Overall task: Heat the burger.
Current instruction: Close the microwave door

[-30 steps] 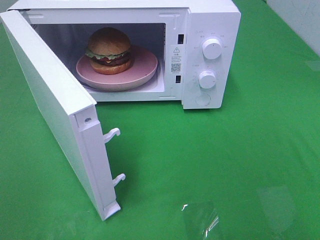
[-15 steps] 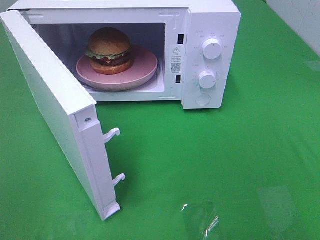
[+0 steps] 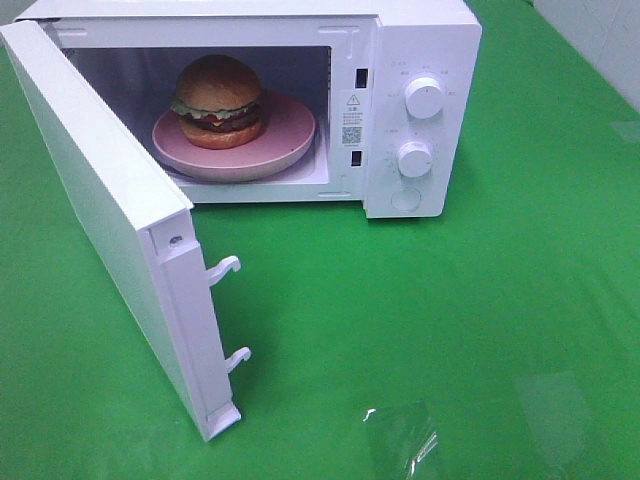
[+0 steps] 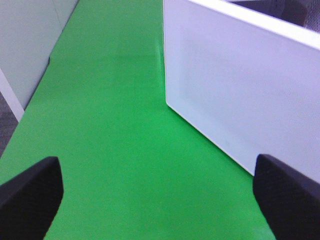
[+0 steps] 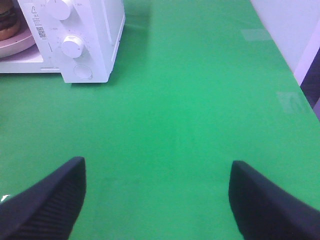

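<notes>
Right wrist view clips the burger [image 5: 6, 22] at its edge; it stands upright, round, top bun up, on the pink plate [image 3: 290, 150] inside the open microwave [image 3: 425, 40]. Both the left gripper [image 4: 160, 195] and the right gripper [image 5: 157, 195] gape wide, holding nothing.

A robotics test lab is suggested, not a home kitchen. A bench [image 3: 470, 330] covered wholly in a bright green sheet fills the exterior high view, and a white microwave [image 3: 425, 40] is set directly on it across the upper left and middle. Pale partition panels [image 3: 610, 30] are seen in the upper right corner. A patch of clear tape [image 3: 400, 440] is stuck to the sheet at the lower middle. The black left hand [image 4: 157, 197] and right hand [image 5: 157, 200] are shown over the same green surface.
</notes>
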Controlling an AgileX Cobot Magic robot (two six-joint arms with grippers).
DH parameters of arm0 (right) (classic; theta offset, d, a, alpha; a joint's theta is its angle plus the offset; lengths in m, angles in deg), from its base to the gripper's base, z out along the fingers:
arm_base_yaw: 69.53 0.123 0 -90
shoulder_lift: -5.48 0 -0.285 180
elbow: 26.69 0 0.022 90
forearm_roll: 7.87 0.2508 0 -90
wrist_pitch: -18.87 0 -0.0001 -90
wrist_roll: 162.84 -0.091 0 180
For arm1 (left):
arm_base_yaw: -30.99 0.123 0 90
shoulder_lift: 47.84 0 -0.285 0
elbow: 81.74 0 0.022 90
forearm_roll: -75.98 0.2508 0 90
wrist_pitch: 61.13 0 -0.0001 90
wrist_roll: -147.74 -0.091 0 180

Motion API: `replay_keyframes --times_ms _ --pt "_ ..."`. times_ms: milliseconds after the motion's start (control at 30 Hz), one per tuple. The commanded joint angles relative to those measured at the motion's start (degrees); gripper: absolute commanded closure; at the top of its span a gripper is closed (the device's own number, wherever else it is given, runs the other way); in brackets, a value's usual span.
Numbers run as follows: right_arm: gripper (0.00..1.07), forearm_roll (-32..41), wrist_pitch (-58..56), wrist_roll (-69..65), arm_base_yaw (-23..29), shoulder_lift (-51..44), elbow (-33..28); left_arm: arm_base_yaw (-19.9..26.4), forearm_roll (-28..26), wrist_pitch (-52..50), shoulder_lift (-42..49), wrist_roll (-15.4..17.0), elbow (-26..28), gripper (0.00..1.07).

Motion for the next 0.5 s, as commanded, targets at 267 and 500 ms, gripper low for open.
replay_keyframes --times_ms 267,500 --pt "0.31 0.11 0.4 0.17 -0.17 -1.55 -0.11 -0.29 -0.06 -15.13 -8.42 0.8 0.4 0.65" --pt "0.32 0.11 0.4 0.17 -0.17 -1.55 -0.11 -0.29 -0.06 -21.14 -14.67 0.8 0.23 1.05"
